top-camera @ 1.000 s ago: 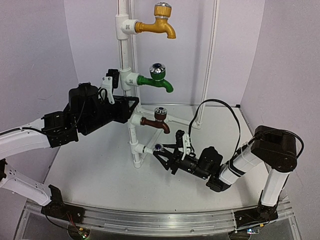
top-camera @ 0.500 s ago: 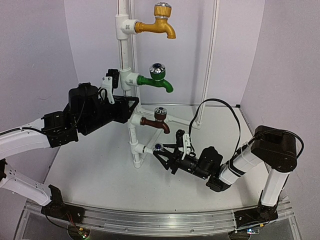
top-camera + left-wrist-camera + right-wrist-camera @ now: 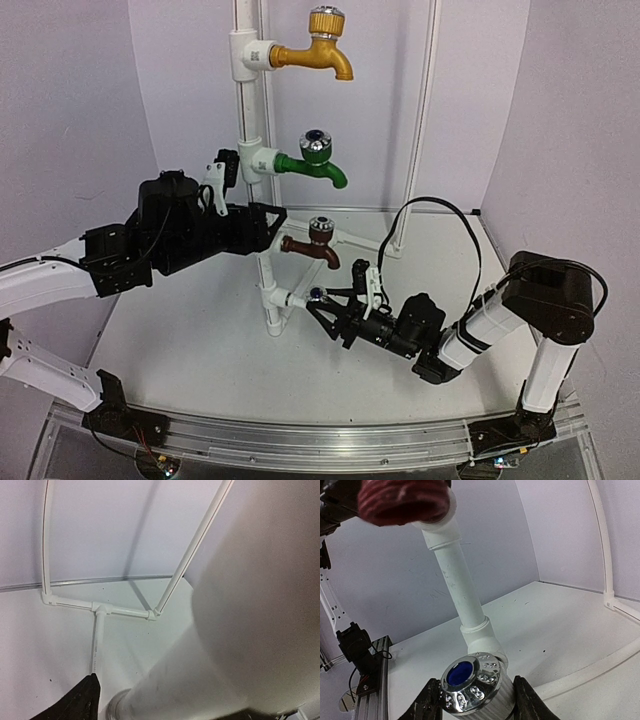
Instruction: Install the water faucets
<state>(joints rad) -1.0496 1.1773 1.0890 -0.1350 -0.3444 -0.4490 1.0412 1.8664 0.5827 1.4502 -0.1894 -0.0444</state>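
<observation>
I see a yellow faucet (image 3: 312, 52), a green faucet (image 3: 310, 165) and a brown faucet (image 3: 310, 246), all on a white pipe (image 3: 250, 110). The white faucet (image 3: 470, 685) has a studded silver, blue-centred top.

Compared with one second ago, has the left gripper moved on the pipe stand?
Yes. The left gripper has dropped slightly, leaving more gap below the green faucet on the fixed white pipe.

yellow faucet (image 3: 318, 47), green faucet (image 3: 314, 160) and brown faucet (image 3: 313, 244) jut rightward from the pipe (image 3: 249, 110); white faucet (image 3: 471, 683) lowest.

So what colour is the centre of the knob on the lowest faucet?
The knob centre is blue, ringed in silver; clearest in the right wrist view.
</observation>
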